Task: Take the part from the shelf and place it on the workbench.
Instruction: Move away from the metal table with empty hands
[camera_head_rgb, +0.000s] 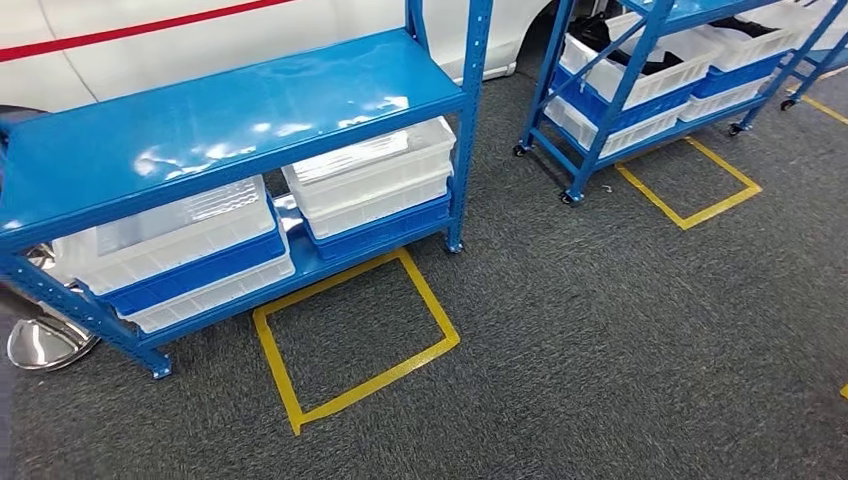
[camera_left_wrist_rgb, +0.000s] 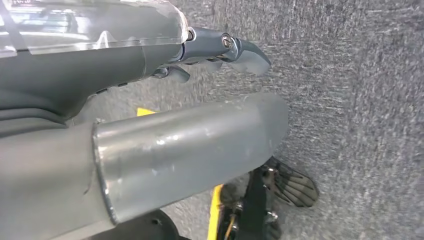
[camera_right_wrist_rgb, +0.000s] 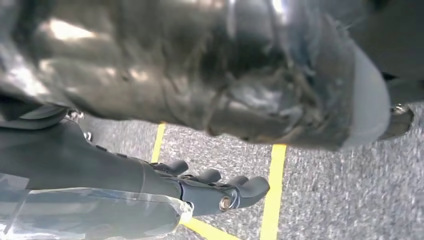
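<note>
Head view: a blue metal shelf rack (camera_head_rgb: 230, 115) stands on grey carpet floor (camera_head_rgb: 620, 340). Its upper deck is bare and glossy. On the lower deck sit stacked white and blue plastic crates (camera_head_rgb: 372, 185) on the right side and a second such stack (camera_head_rgb: 175, 255) on the left side, the two stacks near each other. Whether a part lies in any of these crates cannot be told. A square of yellow floor tape (camera_head_rgb: 350, 340) is marked just in front of the rack. Further right stands a second blue rack on castors (camera_head_rgb: 640, 85), carrying white and blue crates, some with dark contents that cannot be made out; another yellow tape outline (camera_head_rgb: 690, 180) lies by it. A white vehicle body with a red stripe (camera_head_rgb: 150, 30) is behind the first rack, and a shiny metal dish (camera_head_rgb: 45, 342) lies at the rack's left foot.

Left wrist view: the left hand (camera_left_wrist_rgb: 220, 50) hangs over the carpet, thick grey thumb (camera_left_wrist_rgb: 200, 145) straight, dark fingers (camera_left_wrist_rgb: 245, 50) extended and apart from the thumb, holding nothing.

Right wrist view: the right hand (camera_right_wrist_rgb: 215, 187) hangs over carpet crossed by yellow tape lines (camera_right_wrist_rgb: 274, 195). The thumb, blurred and close to the lens, is apart from the dark fingers (camera_right_wrist_rgb: 250, 187), which curl slightly; nothing is in the hand.
</note>
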